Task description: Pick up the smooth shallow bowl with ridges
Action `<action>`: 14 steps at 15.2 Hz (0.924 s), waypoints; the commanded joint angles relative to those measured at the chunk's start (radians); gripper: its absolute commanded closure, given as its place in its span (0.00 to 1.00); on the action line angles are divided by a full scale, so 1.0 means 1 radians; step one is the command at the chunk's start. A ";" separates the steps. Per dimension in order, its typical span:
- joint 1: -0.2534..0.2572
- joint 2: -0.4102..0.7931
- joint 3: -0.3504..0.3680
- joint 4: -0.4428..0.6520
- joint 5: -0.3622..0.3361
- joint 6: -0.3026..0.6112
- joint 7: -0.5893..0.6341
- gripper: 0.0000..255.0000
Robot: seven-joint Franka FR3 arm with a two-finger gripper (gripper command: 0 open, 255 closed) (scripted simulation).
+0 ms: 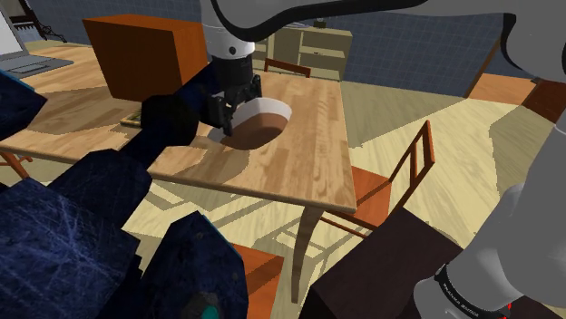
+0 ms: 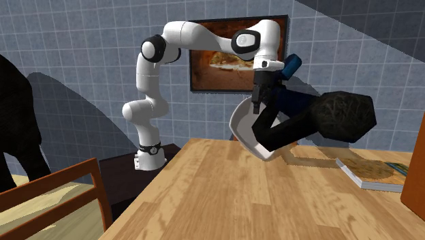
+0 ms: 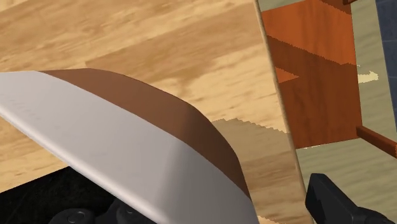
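The gripper (image 2: 261,103) clamps the rim of the bowl (image 2: 246,126), white and brown, tilted over the tabletop (image 2: 225,198), inside its edges

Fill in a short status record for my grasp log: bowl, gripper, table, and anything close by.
bowl: white and brown bowl, steeply tilted, hanging from its upper rim
gripper: gripper shut on the bowl's rim
table: wooden table underneath the bowl
nearby: black lumpy object beside the bowl; book lying flat on the table
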State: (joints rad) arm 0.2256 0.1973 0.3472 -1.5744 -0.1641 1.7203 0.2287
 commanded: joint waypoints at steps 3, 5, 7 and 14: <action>-0.002 0.019 -0.002 0.018 0.002 -0.017 -0.010 1.00; -0.001 0.020 -0.001 0.046 0.002 -0.045 -0.013 1.00; 0.001 0.023 0.000 0.076 0.001 -0.072 -0.015 1.00; 0.012 0.040 0.001 0.194 -0.004 -0.174 -0.021 1.00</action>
State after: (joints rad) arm 0.2295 0.2394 0.3392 -1.4074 -0.1761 1.5582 0.2087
